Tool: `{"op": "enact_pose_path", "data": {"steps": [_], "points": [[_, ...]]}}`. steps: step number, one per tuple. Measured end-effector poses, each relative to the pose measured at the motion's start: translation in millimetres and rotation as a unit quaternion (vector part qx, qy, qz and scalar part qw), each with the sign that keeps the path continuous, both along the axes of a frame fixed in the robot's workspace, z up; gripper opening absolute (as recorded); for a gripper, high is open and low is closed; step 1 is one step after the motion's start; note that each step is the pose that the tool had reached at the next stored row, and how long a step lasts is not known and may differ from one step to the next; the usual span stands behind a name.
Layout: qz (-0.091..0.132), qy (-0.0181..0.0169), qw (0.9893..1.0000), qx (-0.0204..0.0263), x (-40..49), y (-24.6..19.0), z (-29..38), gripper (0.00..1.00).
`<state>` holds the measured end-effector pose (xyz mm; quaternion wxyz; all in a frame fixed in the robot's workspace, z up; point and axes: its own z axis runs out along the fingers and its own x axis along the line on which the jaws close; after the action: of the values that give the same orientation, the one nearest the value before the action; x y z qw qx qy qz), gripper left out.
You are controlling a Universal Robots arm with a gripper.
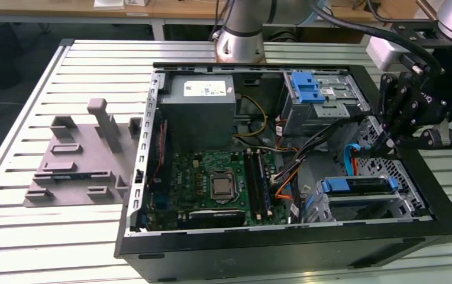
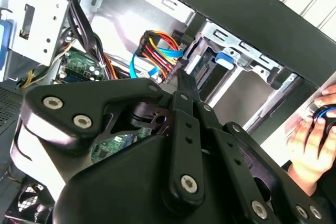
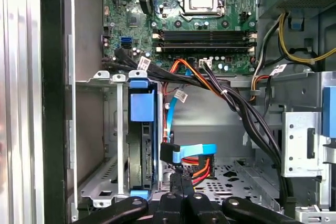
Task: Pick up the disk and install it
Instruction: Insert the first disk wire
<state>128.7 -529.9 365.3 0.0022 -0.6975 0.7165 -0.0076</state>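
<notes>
Blue-framed, the disk (image 1: 356,186) (image 3: 142,140) sits on edge in the drive cage (image 1: 384,198) of the open computer case (image 1: 289,248). Your gripper (image 1: 372,149) (image 3: 181,179) hangs beside it, fingers pressed together by the blue data cable (image 3: 191,153), away from the motherboard (image 1: 214,186).

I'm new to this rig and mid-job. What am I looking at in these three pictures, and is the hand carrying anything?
The exterior view looks down on an open black computer case lying on a slatted metal table, with a grey plastic fixture beside it. The grey robot arm reaches over the case. Its black hand hangs above the drive bays. The two wrist views come from cameras riding near that hand, looking into the case. The hand looks shut and holds nothing. The silver hard drive in a blue plastic carrier already sits in its metal cage, next to the green motherboard.
</notes>
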Motion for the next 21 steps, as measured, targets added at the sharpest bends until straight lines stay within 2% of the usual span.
{"op": "enact_pose_path", "data": {"steps": [3,4,5,6,9,12,13,18,21], "points": [[0.0,0.0,1.0,-0.0004,0.0,0.1,0.0,0.11],[0.0,0.0,1.0,-0.0005,0.0,0.4,-0.1,0.17],[0.0,0.0,1.0,-0.0015,0.0,1.2,-0.1,0.17],[0.0,0.0,1.0,-0.003,0.0,2.1,-0.1,0.24],[0.0,0.0,0.9999,-0.011,0.0,5.7,0.0,0.24],[0.0,-0.0005,0.9997,-0.0259,-0.5,8.8,-0.2,0.24],[0.0,-0.0006,0.9996,-0.0275,-0.7,9.6,-0.4,0.24],[0.0,-0.0008,0.9996,-0.0276,-1.9,13.8,-1.4,0.24],[0.0,-0.001,0.9996,-0.0275,-2.0,14.6,-2.8,0.24]]}}
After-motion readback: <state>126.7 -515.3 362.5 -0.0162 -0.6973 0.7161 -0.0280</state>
